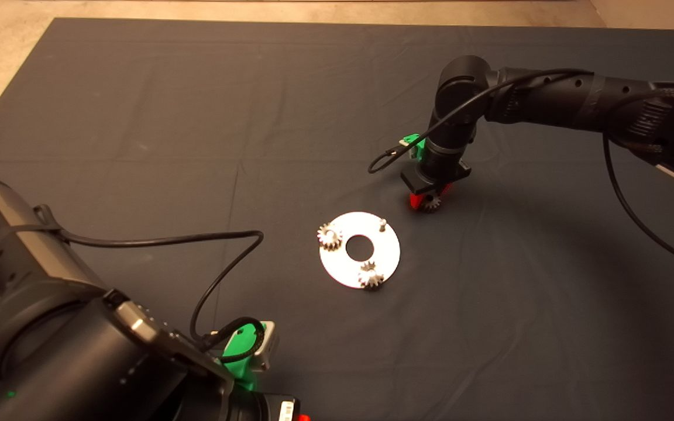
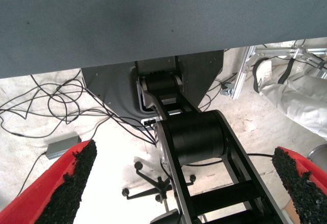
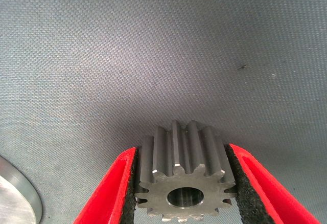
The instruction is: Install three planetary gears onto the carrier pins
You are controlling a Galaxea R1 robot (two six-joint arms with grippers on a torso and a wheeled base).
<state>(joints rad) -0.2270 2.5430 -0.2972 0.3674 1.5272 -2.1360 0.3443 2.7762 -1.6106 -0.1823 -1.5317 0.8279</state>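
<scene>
While right jaws grip third gear (image 3: 183, 178) | beside plate (image 1: 387, 257) | left jaws released, parked

Count on the mat (image 1: 138, 117): three planetary gears — two (image 1: 329, 237) (image 1: 370, 275) seated on one round plate (image 1: 387, 251), one (image 3: 184, 175) gripped — and one bare carrier pin (image 1: 382, 224).

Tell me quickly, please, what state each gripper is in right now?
Left gripper: open, holding nothing, parked.
Right gripper: closed on a planetary gear.
</scene>
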